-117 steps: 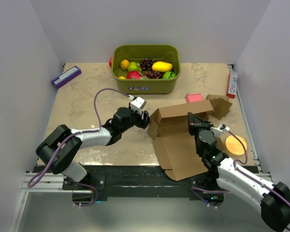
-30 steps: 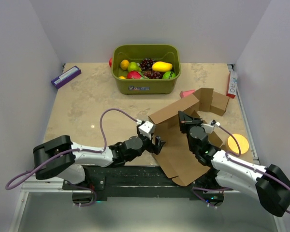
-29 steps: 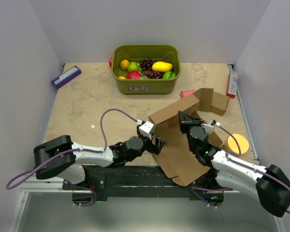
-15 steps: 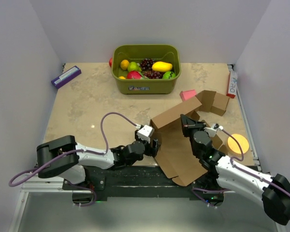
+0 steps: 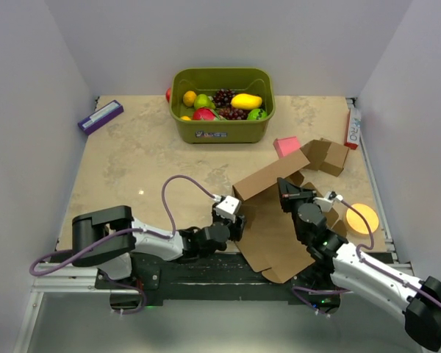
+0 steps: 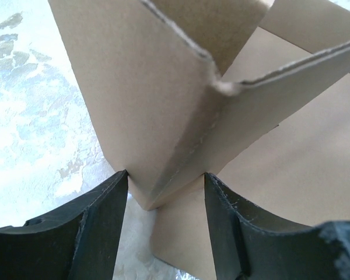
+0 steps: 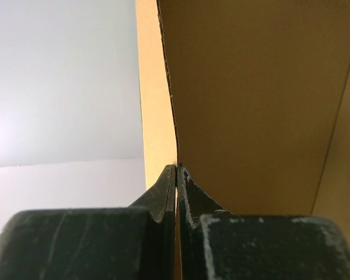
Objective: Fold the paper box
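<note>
The paper box (image 5: 273, 237) lies half-folded at the near right of the table, with one long wall raised. My right gripper (image 5: 285, 188) is shut on that wall's edge; in the right wrist view the fingers (image 7: 176, 167) pinch the thin cardboard (image 7: 251, 87). My left gripper (image 5: 237, 221) is low at the box's left corner. In the left wrist view its jaws (image 6: 165, 176) stand open astride a folded corner of the box (image 6: 140, 87), both fingertips close against the cardboard.
A green bin of fruit (image 5: 222, 131) stands at the back centre. A pink block (image 5: 286, 145) and a small brown box (image 5: 331, 156) lie just behind the paper box. An orange disc (image 5: 360, 219) sits right of it. A purple item (image 5: 100, 116) lies back left.
My left gripper has slid toward the near edge onto the box's left corner, and its jaws have narrowed. The right gripper has kept hold of the raised wall and barely moved.
</note>
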You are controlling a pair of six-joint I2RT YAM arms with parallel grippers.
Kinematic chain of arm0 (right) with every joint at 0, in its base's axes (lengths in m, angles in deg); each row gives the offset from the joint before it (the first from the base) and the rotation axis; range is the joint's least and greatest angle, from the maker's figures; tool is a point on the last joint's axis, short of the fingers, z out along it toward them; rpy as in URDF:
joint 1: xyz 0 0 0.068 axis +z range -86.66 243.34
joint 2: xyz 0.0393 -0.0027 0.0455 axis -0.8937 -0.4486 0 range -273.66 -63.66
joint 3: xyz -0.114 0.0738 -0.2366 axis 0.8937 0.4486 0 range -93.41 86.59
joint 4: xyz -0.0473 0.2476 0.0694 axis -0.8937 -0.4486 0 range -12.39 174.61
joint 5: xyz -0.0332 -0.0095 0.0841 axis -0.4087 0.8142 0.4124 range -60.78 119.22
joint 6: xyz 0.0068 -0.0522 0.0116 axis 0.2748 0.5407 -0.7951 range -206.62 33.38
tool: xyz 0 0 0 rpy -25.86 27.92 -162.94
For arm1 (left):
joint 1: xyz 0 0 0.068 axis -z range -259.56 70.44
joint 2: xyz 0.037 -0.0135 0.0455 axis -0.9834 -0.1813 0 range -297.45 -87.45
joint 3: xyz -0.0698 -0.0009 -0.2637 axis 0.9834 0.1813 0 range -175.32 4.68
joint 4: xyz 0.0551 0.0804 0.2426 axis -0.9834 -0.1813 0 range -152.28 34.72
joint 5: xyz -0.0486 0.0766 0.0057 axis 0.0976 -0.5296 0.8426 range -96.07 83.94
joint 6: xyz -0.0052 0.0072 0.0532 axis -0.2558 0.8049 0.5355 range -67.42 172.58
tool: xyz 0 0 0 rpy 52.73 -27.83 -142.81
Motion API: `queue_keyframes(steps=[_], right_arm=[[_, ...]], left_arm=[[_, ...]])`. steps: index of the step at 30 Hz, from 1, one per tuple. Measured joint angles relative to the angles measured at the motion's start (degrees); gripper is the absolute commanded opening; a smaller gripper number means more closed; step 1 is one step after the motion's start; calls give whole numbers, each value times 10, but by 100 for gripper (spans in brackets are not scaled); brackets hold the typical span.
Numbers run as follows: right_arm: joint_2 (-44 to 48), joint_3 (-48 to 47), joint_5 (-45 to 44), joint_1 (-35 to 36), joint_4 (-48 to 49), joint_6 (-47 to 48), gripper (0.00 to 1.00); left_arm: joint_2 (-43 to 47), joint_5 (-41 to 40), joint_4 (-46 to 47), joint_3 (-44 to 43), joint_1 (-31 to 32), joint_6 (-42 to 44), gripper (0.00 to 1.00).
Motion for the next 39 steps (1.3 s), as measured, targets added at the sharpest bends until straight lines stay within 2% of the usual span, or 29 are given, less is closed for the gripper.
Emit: queue_keyframes(steps=[4, 11, 20, 24, 27, 33, 39], right_arm=[[10, 4, 0, 0, -5, 0, 0], [26, 4, -1, 0, -22, 0, 0], [51, 3, 8, 0, -48, -2, 0], [60, -1, 14, 0, -66, -2, 0], [65, -8, 17, -1, -82, -2, 0], [71, -23, 17, -1, -112, -7, 0], [69, -51, 17, -1, -156, -6, 0]], left_arm=[[-24, -32, -23, -30, 8, -10, 56], [-68, -93, -115, -106, 18, -48, 54], [-112, -160, -188, -151, 21, -68, 47], [-118, -184, -186, -154, 25, -57, 43], [-125, -196, -165, -152, 26, -18, 41], [-149, -217, -113, -150, 27, 73, 41], [-157, -222, -78, -143, 27, 121, 42]])
